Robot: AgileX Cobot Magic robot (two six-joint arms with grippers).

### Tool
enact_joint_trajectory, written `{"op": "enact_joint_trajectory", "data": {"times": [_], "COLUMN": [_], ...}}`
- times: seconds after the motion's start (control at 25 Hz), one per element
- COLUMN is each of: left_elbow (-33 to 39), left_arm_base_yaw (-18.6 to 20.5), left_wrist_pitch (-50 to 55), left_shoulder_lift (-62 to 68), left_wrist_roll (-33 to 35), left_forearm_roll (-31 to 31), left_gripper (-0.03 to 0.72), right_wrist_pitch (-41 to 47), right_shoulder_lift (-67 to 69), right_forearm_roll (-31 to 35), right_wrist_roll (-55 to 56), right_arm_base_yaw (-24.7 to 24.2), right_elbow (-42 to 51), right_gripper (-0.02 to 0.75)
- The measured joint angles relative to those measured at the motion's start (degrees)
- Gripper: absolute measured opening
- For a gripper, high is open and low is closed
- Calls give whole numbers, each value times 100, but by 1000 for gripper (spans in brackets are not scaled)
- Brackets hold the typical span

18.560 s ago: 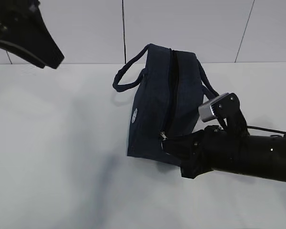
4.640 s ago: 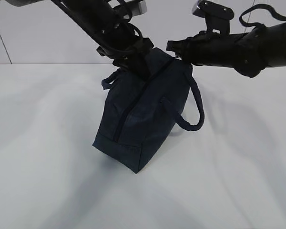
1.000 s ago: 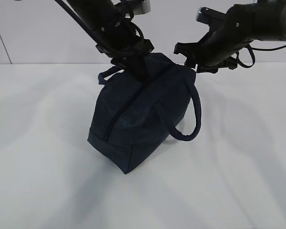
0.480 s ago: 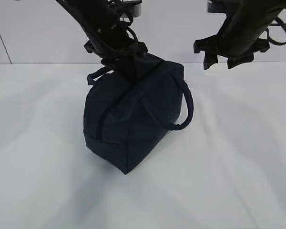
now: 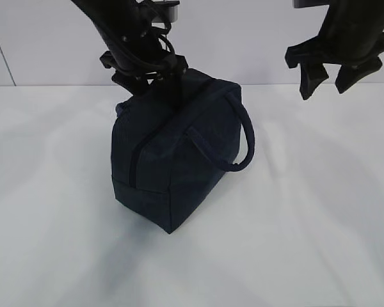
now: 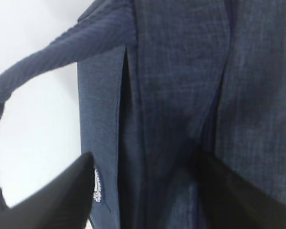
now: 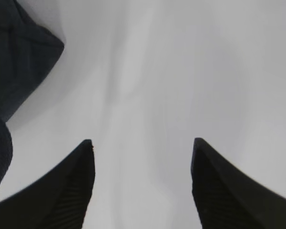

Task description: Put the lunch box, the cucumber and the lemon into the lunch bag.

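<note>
While the lunch bag (image 5: 176, 150) stands upright on the white desk (image 5: 307, 243), just left of centre in the exterior view, its top zipper looks closed & one corner points toward the camera. One padded handle (image 5: 233, 144) loops out on its right side; the other handle (image 6: 47, 52) shows in the left wrist view, upper left, arching off the bag's edge. A small white round logo (image 6: 97, 186) peeks out at the bottom of that view.

Left claw (image 5: 155, 82) sits at the bag's top, upper left of centre; its fingers (image 6: 62, 195) are spread wide w/ the fabric between them, not pinching it. Right claw (image 5: 325, 82) hangs in the upper right, well apart from the bag, wide open w/ nothing in it, only bare desk below.

Lunch box, cucumber & lemon: not visible anywhere.
</note>
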Motion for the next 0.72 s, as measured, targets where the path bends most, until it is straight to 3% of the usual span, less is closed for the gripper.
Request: {"op": "enact_joint_trajectory", "data": {"times": [0.48, 0.72], "left_elbow": [61, 1141], "left_arm_base_yaw": [0, 0], "left_wrist_pitch": [23, 32], "left_shoulder_lift": [-920, -1843], "left_wrist_roll": [-102, -121], "left_forearm_roll": [305, 484], "left_gripper": [499, 494], "right_wrist_pitch": [140, 149], "right_shoulder_lift": [-399, -1305], "right_forearm_roll": [663, 881], "right_wrist_roll": [-742, -773], "right_arm_base_yaw": [0, 0], "right_elbow": [-26, 777], "right_gripper": [459, 456]}}
